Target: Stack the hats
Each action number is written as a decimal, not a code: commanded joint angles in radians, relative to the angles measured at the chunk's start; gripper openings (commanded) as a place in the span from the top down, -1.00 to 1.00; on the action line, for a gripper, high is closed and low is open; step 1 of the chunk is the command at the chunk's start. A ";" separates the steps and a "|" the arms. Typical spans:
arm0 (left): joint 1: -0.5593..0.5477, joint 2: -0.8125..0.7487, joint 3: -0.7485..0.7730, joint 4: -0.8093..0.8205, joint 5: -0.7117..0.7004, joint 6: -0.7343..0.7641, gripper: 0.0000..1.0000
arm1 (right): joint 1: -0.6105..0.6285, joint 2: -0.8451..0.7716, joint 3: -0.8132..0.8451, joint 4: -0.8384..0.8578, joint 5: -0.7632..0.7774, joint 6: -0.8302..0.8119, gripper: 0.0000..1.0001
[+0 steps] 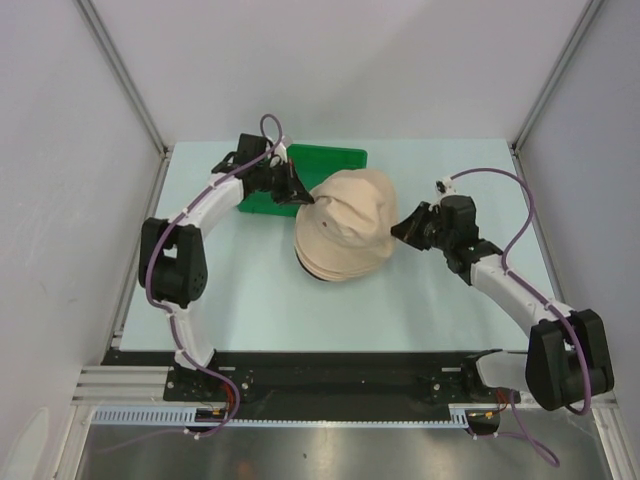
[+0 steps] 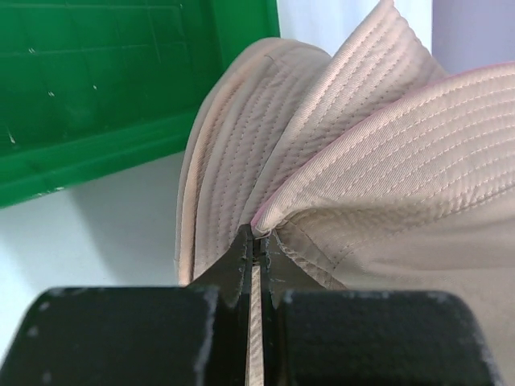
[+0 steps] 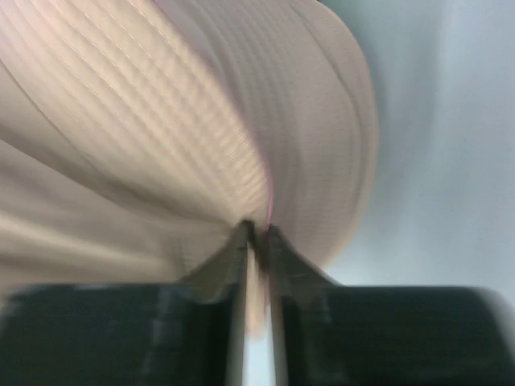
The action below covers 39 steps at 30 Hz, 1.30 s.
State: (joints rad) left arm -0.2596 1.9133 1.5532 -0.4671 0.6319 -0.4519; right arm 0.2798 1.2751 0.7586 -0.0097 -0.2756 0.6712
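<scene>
Top external view puts the job close to its end, by my reading. The hat (image 1: 345,215) sits crown-up over the stack (image 1: 322,268) in the middle of the table (image 1: 250,295), just in front of the tray (image 1: 335,157). Every hat I can see is in that one pile. I count layered brims at its near edge, with a dark inner rim showing lowest.

What is left, I judge, is to settle this hat squarely on the stack and let go.

My left gripper (image 1: 303,194) is clenched on the far-left brim. The left wrist view shows its fingers pressed flat together on a fold of brim (image 2: 362,161) with a pink edge, the tray (image 2: 96,80) beside it.

My right gripper (image 1: 398,232) grasps the near-right brim. The right wrist view is blurred, so I can only say the fingers look pinched on beige fabric (image 3: 161,121) with almost no gap.

Pulled between the two grips, the hat's long axis runs from far left to near right across the table. Its crown points up at the overhead camera. The brim rises into the left pinch rather than lying flat.
</scene>
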 commanded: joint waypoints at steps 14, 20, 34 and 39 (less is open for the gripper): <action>-0.072 0.052 0.110 0.028 -0.169 0.260 0.99 | -0.257 -0.381 0.157 -0.491 -0.220 -0.257 -0.40; -0.073 -0.022 0.062 0.085 -0.132 0.263 0.99 | -0.272 -0.218 0.240 -0.169 -0.396 -0.150 -0.42; -0.078 -0.092 0.027 0.123 -0.138 0.260 0.99 | -0.165 0.157 0.275 0.335 -0.583 0.102 -0.46; -0.078 -0.108 0.011 0.136 -0.152 0.256 0.99 | -0.122 0.222 0.291 0.365 -0.596 0.105 -0.46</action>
State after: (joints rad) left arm -0.3298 1.8763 1.5753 -0.3710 0.4938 -0.2161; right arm 0.1349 1.4528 0.9993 0.2512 -0.8280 0.7479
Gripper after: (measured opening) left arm 0.017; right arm 0.729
